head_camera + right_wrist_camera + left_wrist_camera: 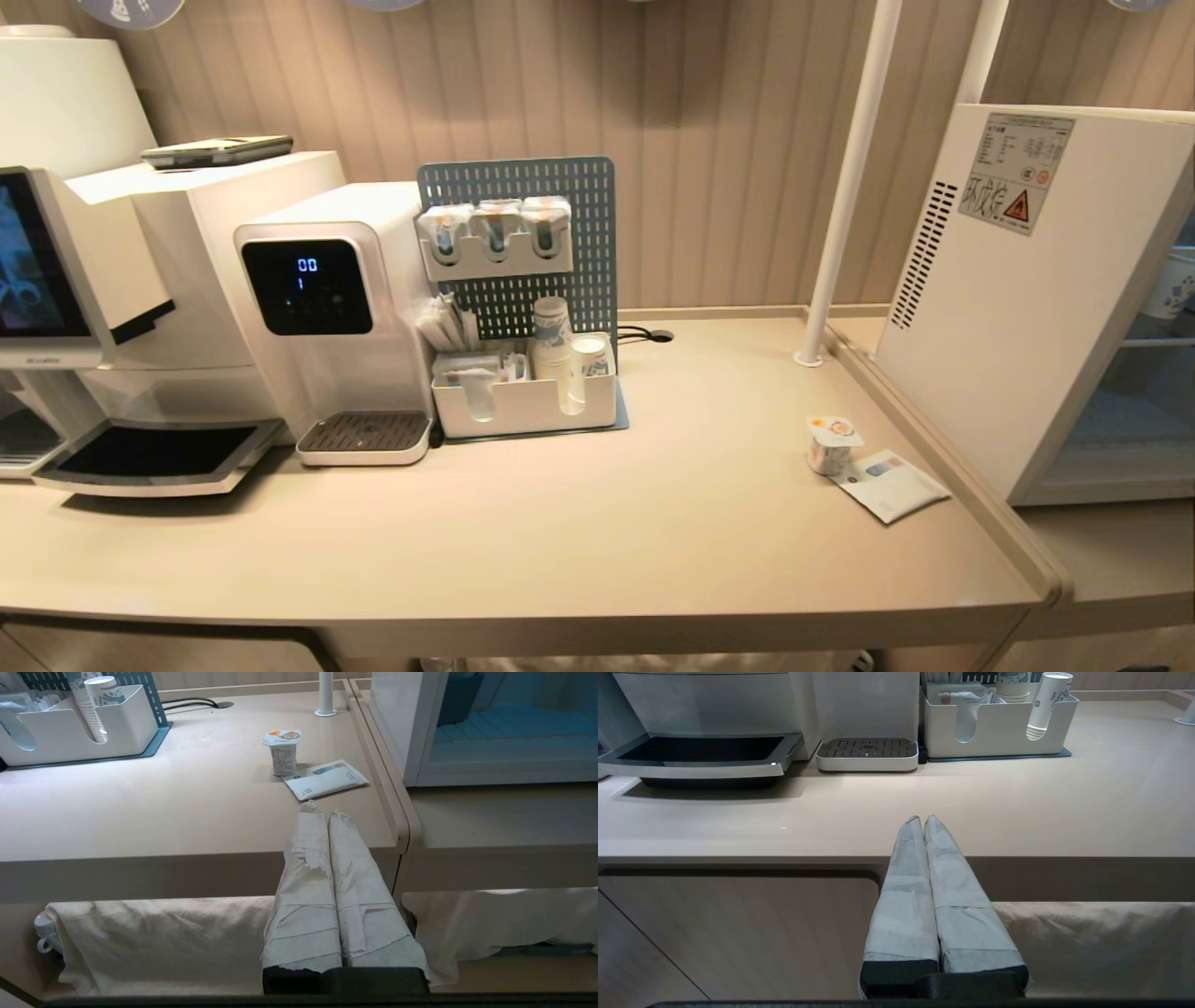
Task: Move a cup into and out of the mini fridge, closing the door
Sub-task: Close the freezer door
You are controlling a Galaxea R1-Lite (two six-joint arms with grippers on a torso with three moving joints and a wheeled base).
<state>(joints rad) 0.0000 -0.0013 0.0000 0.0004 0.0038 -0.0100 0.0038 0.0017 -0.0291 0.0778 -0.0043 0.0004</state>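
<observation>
We find the task at its outset: nothing of it appears done. We take the fridge (1018, 308) as our landmark. It stands at the right end of the room's work area, on a lower ledge beside the counter (560, 541), its vented white side turned toward us. In the right wrist view its interior shows a pale blue shelf; whether that is seen through glass or past an open door we cannot tell. The door itself we cannot identify.

The counter is a pale beige surface with a raised lip on the fridge side. Behind it runs a ribbed wall. Far from the fridge stand a coffee machine (103, 280) and a water dispenser (327, 308); nearer it, an organiser (523, 401) with paper cups.

The cup (833, 444) stands upright on the counter just beside the fridge, foil top intact, touching a flat sachet (892, 483).

The left gripper (923, 819) and right gripper (322, 809) point level toward the counter, fingers pressed together and empty. In our judgement every step remains: lifting the cup, placing, retrieving, closing.
</observation>
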